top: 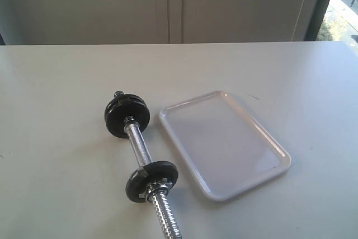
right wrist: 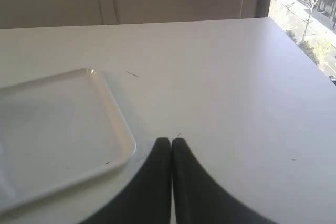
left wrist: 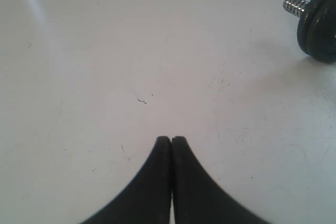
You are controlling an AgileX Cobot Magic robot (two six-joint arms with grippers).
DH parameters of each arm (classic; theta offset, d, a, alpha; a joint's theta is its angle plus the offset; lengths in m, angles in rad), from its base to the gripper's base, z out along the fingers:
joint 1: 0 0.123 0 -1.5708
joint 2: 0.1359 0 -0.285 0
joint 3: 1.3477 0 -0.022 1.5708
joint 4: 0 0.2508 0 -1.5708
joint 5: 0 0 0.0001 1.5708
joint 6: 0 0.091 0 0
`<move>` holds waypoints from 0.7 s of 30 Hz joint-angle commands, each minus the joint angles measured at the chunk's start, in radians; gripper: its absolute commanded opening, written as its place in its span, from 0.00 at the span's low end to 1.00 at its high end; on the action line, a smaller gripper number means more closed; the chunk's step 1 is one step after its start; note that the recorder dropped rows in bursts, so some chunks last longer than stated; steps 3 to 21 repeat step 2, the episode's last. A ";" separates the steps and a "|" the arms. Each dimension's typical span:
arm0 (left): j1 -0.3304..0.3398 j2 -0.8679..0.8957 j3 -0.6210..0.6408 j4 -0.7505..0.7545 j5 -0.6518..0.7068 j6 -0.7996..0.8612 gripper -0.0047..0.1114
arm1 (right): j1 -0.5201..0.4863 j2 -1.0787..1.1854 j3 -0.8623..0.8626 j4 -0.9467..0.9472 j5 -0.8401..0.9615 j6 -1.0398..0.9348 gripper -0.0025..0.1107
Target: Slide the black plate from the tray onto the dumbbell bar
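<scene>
As you look down the wrists, left gripper (left wrist: 171, 141): jaws clenched, pads touching.
right gripper (right wrist: 171, 142): jaws clenched, pads touching.
tray (right wrist: 118, 129): corner just beside the right jaws.
black plate (top: 127, 118): on the dumbbell bar (top: 138, 146), well ahead of the left jaws.
second disc (top: 152, 178): near the bar's long threaded end, against a silver nut (top: 155, 187).

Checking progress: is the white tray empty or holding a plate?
Empty. The tray shows only bare white floor; the black discs all sit on the dumbbell bar.
</scene>
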 commanded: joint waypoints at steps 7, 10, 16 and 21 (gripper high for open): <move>-0.005 -0.005 0.002 0.001 0.004 0.000 0.04 | -0.007 -0.006 0.005 -0.002 -0.013 -0.012 0.02; -0.005 -0.005 0.002 0.001 0.004 0.000 0.04 | -0.007 -0.006 0.005 -0.002 -0.013 -0.012 0.02; -0.005 -0.005 0.002 0.001 0.004 0.000 0.04 | -0.007 -0.006 0.005 -0.002 -0.013 -0.012 0.02; -0.005 -0.005 0.002 0.001 0.004 0.000 0.04 | -0.007 -0.006 0.005 -0.002 -0.013 -0.012 0.02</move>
